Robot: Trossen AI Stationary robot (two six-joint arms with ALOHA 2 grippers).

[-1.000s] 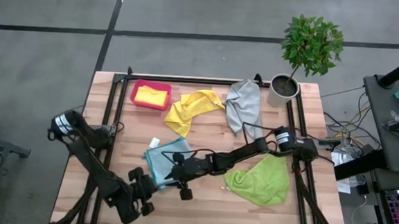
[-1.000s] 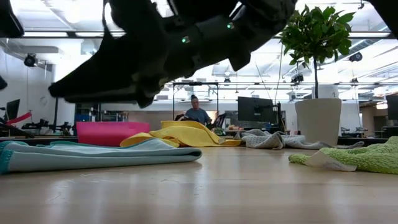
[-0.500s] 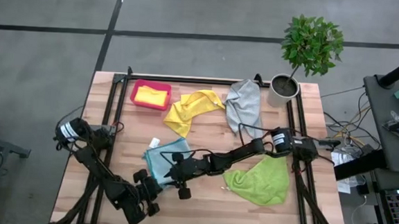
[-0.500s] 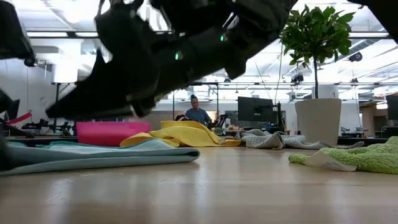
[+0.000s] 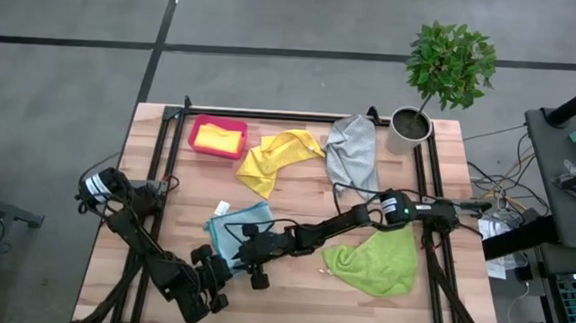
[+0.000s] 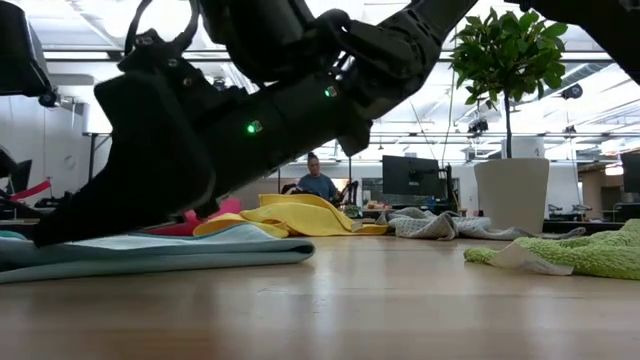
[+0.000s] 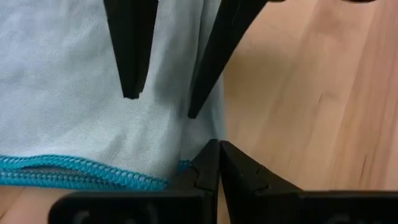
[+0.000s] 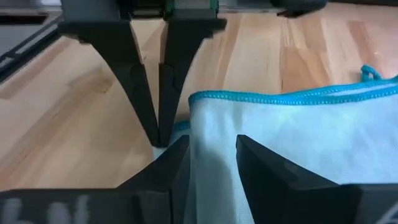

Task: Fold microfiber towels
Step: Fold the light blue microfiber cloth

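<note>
Both end effectors meet at the light blue towel's (image 5: 236, 227) near edge: left end effector (image 7: 217, 163) pressed together, right end effector (image 8: 211, 155) spread.

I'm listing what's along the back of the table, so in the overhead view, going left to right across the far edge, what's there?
Pink-red bin with a yellow towel inside → loose yellow towel → grey towel → potted plant.
</note>
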